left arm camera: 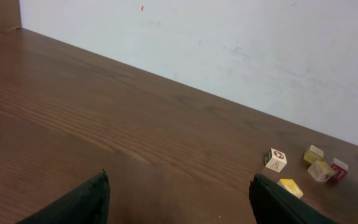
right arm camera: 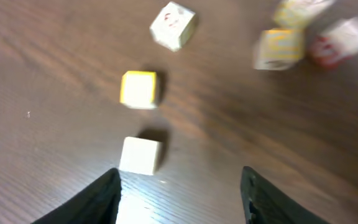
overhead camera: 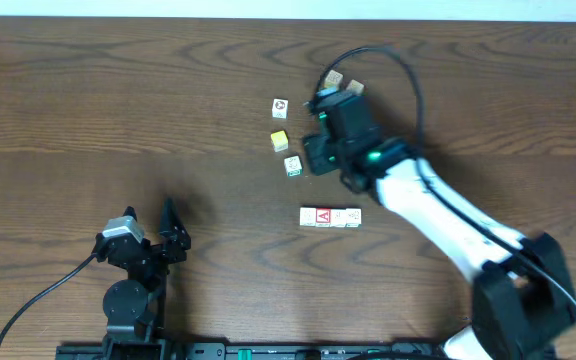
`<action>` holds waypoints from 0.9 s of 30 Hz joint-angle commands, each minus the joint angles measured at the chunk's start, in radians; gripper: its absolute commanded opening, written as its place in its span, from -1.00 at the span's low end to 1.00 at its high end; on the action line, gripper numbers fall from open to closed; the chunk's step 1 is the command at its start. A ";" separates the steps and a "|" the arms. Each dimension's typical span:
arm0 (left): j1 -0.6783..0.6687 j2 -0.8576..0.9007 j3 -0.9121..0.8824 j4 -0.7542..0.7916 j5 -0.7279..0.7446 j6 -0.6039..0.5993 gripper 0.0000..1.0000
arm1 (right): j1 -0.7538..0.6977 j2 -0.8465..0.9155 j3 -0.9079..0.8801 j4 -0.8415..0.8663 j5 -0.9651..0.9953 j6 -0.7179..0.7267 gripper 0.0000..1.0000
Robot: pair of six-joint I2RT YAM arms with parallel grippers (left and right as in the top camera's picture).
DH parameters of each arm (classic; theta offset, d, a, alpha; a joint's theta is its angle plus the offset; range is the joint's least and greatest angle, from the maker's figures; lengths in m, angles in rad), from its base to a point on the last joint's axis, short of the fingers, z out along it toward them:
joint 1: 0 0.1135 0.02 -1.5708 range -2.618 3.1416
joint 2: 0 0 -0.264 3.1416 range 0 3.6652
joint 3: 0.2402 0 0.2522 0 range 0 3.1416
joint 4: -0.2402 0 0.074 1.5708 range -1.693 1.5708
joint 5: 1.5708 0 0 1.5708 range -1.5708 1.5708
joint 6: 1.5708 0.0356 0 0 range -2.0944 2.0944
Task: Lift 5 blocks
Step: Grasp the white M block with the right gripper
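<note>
Four picture blocks (overhead camera: 330, 217) lie in a row on the table, the second from left with a red face. A green-trimmed block (overhead camera: 293, 165) shows as a cream cube (right arm camera: 140, 155) just ahead of my right gripper's left fingertip, outside the jaws. A white picture block (overhead camera: 280, 107) (right arm camera: 173, 25) (left arm camera: 276, 159) lies farther back. My right gripper (overhead camera: 315, 160) (right arm camera: 179, 196) hovers open over bare wood with nothing between its fingers. At the near left, my left gripper (overhead camera: 173, 232) (left arm camera: 179, 199) is wide open and empty, far from the blocks.
A solid yellow cube (overhead camera: 280, 140) (right arm camera: 138, 89) (left arm camera: 289, 186) sits between the white and green-trimmed blocks. Three more small cubes (overhead camera: 344, 82) (right arm camera: 278, 46) lie behind the right gripper's head, blurred in the right wrist view. The right arm (overhead camera: 438, 215) crosses the table's right side.
</note>
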 commanded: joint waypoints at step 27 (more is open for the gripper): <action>0.002 -0.001 -0.018 -0.041 -0.013 -0.002 0.45 | 0.093 0.293 0.119 0.006 0.029 -0.013 -0.16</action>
